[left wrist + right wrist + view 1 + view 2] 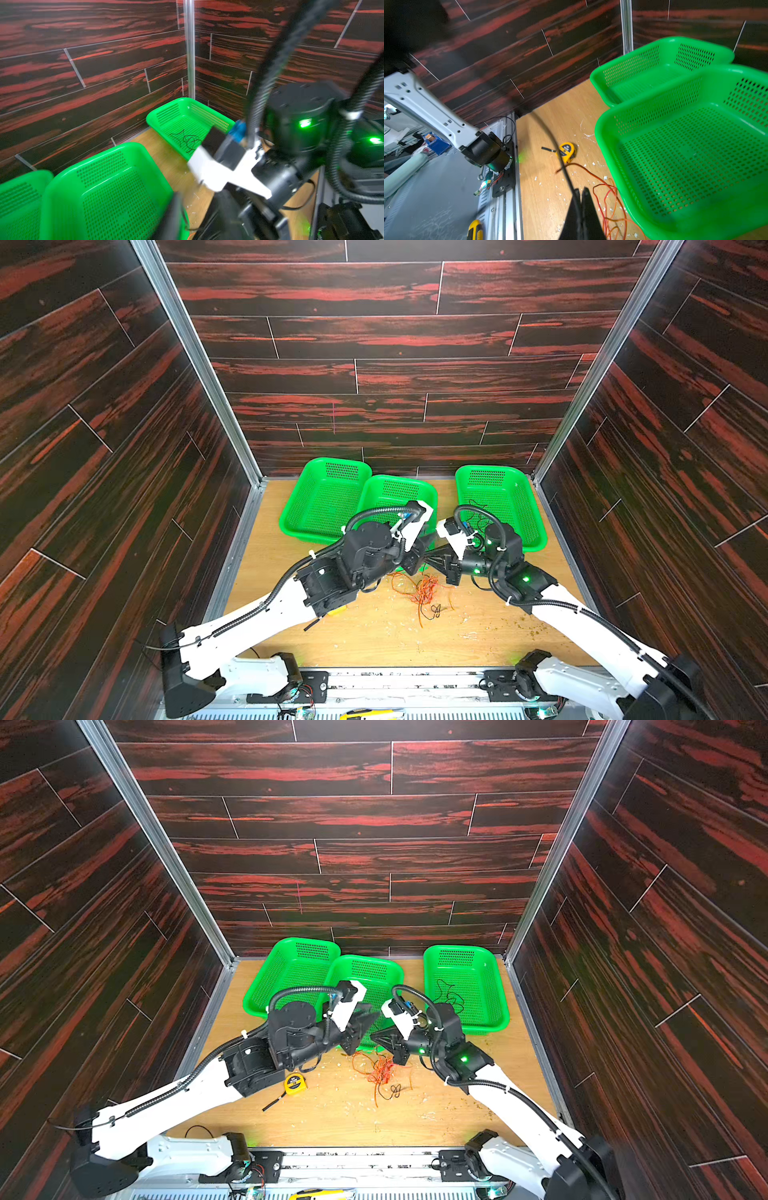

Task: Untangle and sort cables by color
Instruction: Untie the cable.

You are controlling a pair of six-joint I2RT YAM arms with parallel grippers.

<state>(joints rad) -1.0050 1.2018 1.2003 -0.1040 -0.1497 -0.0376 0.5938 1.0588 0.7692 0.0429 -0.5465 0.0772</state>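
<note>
Where the cables lie: an orange-and-red tangle (380, 1073) with black strands through it sits loose on the bench (332, 1119), just on the robot's side of the middle basket (365, 957). A sorted black cable (451, 996) is already in the right basket (457, 947).
Strand in hand: a gripped black strand (567, 174) runs up from the right end effector (581, 190), whose jaws are pressed together on it.
Left end effector (365, 1033): it is over the tangle's far edge. Its jaws look apart, with a thin black strand seen between them.
Baskets: the left basket (307, 940) and the middle basket are bare. The middle one's rim overlaps the left one's.
Step, as I judge it: drawing the black strand free of the orange.
Doing it well: lift slowly, away from the heap. If orange loops rise too, pin them with the left end effector. Keep clear of the basket rims and the tape measure (294, 1083).
</note>
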